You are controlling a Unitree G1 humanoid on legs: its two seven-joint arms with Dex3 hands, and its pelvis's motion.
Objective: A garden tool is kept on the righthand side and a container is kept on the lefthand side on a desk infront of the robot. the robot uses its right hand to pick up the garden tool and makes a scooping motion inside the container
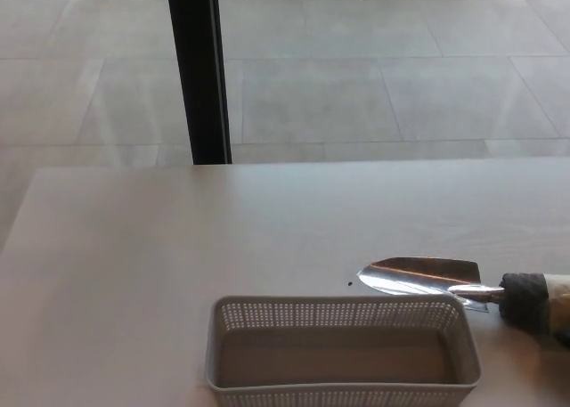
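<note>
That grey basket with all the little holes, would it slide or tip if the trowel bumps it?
Probably it would slide. The perforated basket looks like thin plastic and is empty, so likely light, and the desk looks smooth. Tipping seems less likely, since it is low and wide. The trowel blade looks like stiff metal, so it would push rather than bend.

Single head-mounted view looks steeply down and forward across the pale rectangular desk [178, 238]; grey tiled floor [356, 86] beyond.

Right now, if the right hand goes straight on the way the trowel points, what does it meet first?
The right hand points the trowel leftward, just beyond the basket's far rim. Only bare table lies ahead, though height is unclear.
</note>
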